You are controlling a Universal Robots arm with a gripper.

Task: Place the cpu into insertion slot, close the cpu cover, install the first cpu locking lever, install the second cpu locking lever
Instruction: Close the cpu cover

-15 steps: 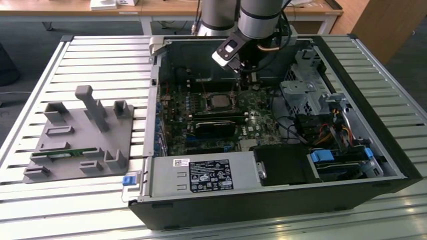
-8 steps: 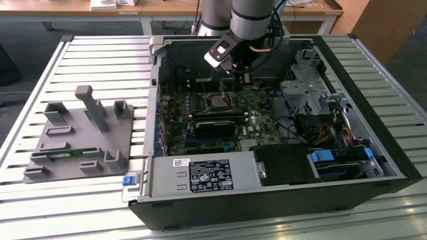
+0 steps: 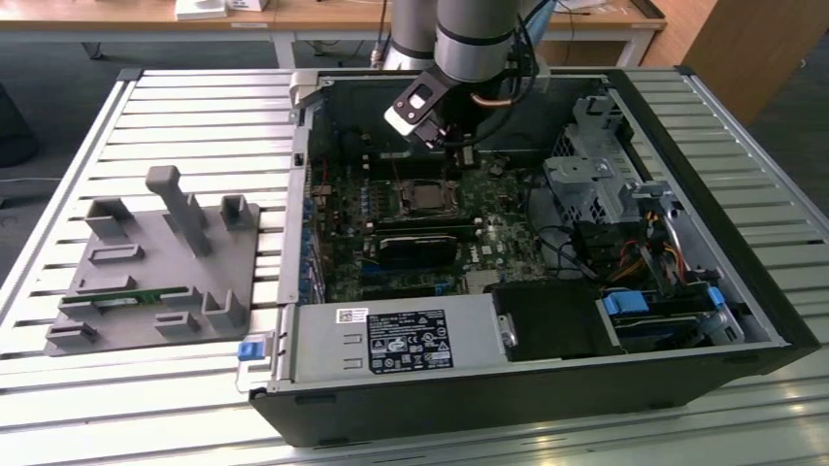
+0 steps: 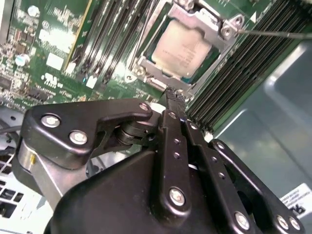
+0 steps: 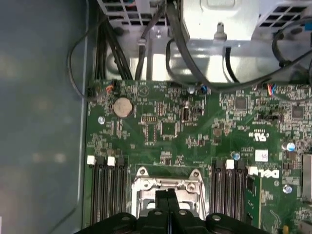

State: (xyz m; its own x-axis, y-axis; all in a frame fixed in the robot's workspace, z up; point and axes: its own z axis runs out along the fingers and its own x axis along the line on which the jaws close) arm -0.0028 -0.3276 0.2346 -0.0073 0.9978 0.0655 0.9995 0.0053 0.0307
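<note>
The cpu (image 4: pixel 184 45) lies flat in the insertion slot (image 3: pixel 421 197) on the green board, its pale metal top showing. The silver cpu cover (image 4: pixel 148 66) frames it and lies down over its edges. A thin locking lever (image 4: pixel 273 33) sticks out as a bare rod from one corner of the socket. My gripper (image 4: pixel 175 92) hovers just beside the socket edge, its black fingers pressed together with nothing between them. In the first wrist view the gripper (image 5: pixel 168 195) sits over the cover's (image 5: pixel 168 184) near rim. In the exterior view the gripper (image 3: pixel 453 146) hangs above the socket.
Black memory slots (image 5: pixel 105 195) flank the socket. A long black card (image 3: pixel 417 243) lies just in front of it, with the power supply (image 3: pixel 395 340) beyond. Drive cage (image 3: pixel 596 184) and cables (image 5: pixel 146 44) crowd the exterior view's right. A grey fixture (image 3: pixel 155 262) stands on the slatted table.
</note>
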